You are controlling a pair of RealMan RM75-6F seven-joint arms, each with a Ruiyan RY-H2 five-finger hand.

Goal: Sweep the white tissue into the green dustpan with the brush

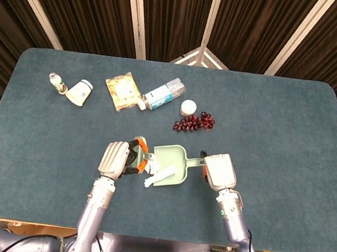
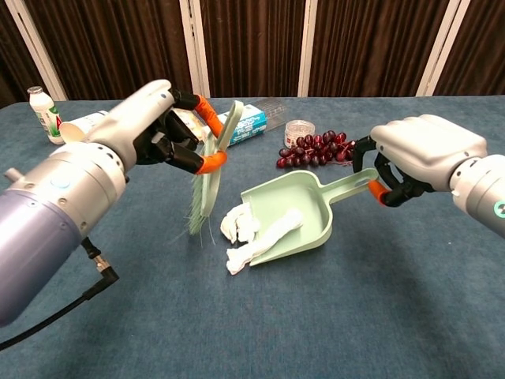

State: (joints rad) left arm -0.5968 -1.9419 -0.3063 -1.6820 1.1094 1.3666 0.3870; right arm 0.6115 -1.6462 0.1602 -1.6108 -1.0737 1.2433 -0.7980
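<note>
Blue-carpeted table (image 1: 288, 140); dark curtains (image 2: 252, 47) behind; left hand (image 2: 154, 126) gripping brush (image 2: 211, 170); right hand (image 2: 422, 154) gripping dustpan (image 2: 304, 201) handle; tissue (image 2: 256, 233) half inside.

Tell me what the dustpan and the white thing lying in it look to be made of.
Green dustpan: likely moulded plastic, going by its smooth, slightly glossy, one-piece pale green shell. White tissue: soft paper, matte, crumpled and twisted, draping limply over the pan's front lip.

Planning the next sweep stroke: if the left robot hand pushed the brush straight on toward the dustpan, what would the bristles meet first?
Probably the white tissue lying across the green dustpan's open lip, right beside the brush held by the left robot hand; depth is uncertain.
</note>
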